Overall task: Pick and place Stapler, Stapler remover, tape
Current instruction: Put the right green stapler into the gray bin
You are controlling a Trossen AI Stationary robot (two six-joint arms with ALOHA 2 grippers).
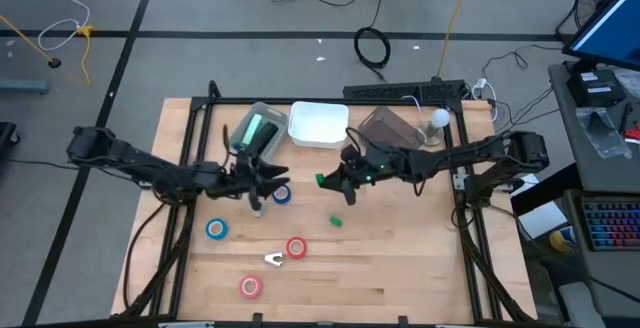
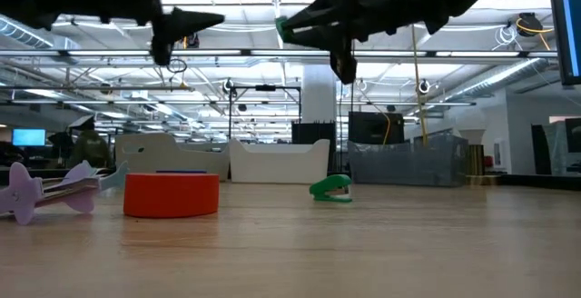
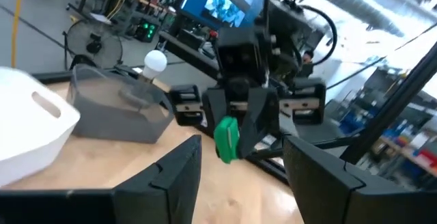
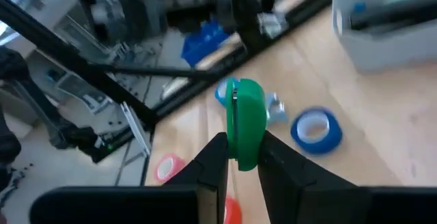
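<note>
Right gripper (image 1: pixel 330 180) up above the middle of the table (image 1: pixel 420 258), fingers clamped tight on a green stapler (image 4: pixel 244 121); seen raised well clear of the wood in the low view; green body pinched between the two dark fingers in the right wrist view. Left gripper (image 1: pixel 262 180) hovering beside it on the left half, jaws spread apart, nothing between them; facing the green stapler from across the gap in the left wrist view.

Down on the table: second small green stapler (image 1: pixel 337 222) lying just right of centre; pale stapler remover (image 1: pixel 274 259) near the front; red tape roll (image 1: pixel 296 248) just beside the remover; another pink-red roll (image 1: pixel 250 287) closer to the front edge; blue tape roll (image 1: pixel 216 229) out to the left; second blue roll (image 1: pixel 282 194) just under the left gripper.

Along the back: clear bin (image 1: pixel 258 130) with a green-tinted thing inside, contents hard to make out; white bin (image 1: pixel 318 125) in the middle; grey translucent bin (image 1: pixel 388 128) to the right.
</note>
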